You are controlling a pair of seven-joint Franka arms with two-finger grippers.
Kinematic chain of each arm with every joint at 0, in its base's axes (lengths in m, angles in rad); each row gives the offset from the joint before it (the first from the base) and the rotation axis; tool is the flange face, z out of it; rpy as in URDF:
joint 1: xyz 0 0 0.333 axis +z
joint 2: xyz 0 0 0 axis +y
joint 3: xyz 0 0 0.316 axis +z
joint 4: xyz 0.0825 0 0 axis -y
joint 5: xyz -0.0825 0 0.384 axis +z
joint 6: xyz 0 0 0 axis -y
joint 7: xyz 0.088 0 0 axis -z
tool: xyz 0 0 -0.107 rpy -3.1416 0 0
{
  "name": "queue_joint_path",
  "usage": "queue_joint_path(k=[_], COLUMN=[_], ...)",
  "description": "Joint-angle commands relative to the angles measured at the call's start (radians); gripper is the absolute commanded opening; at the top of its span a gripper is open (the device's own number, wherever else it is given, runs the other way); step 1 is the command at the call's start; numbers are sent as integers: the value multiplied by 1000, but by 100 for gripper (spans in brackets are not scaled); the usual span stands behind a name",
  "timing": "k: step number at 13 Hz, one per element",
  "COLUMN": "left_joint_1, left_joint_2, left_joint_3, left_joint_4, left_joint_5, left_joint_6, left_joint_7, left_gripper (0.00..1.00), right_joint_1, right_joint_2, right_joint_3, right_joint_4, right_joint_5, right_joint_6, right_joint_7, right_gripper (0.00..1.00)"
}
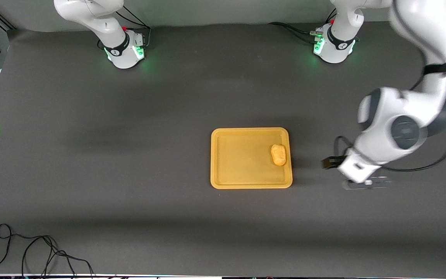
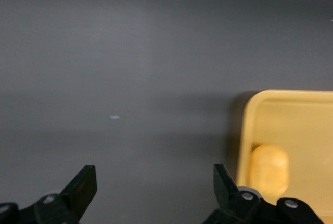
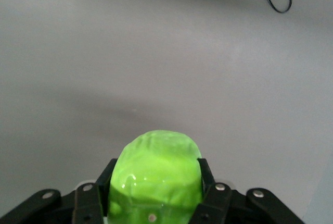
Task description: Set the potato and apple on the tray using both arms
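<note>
One item on the tray (image 1: 246,182) so far: I see the potato (image 1: 278,154) lying inside it, by the rim toward the left arm's end. My left hand (image 2: 155,187) hangs over bare worktop (image 1: 130,174) just beside that rim, fingers wide apart, empty. My right hand (image 3: 156,193) is clamped on the apple (image 3: 156,174), at the right arm's end of the worktop.
</note>
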Motion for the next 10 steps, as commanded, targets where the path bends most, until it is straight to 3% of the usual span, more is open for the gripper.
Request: queue_joint_path(k=[1, 4, 8, 10], left_joint_1=[85, 180, 187, 185], left_joint_2=[-139, -221, -280, -297], left_joint_3=[-5, -7, 25, 25], left_joint_4=[-20, -18, -23, -52], left_joint_5=[6, 0, 3, 3], left_joint_6=[-113, -145, -265, -253], left_joint_7=[189, 346, 464, 466], left_gripper=[100, 100, 100, 100], right_joint_1=[84, 264, 531, 610], right_joint_2=[52, 69, 153, 245], right_joint_3=[-3, -2, 9, 76], right_joint_4=[70, 110, 164, 266], right_joint_5=[-20, -6, 72, 127], right_joint_6=[-23, -23, -10, -10], right_joint_7=[74, 281, 784, 977], right_gripper=[23, 23, 23, 23])
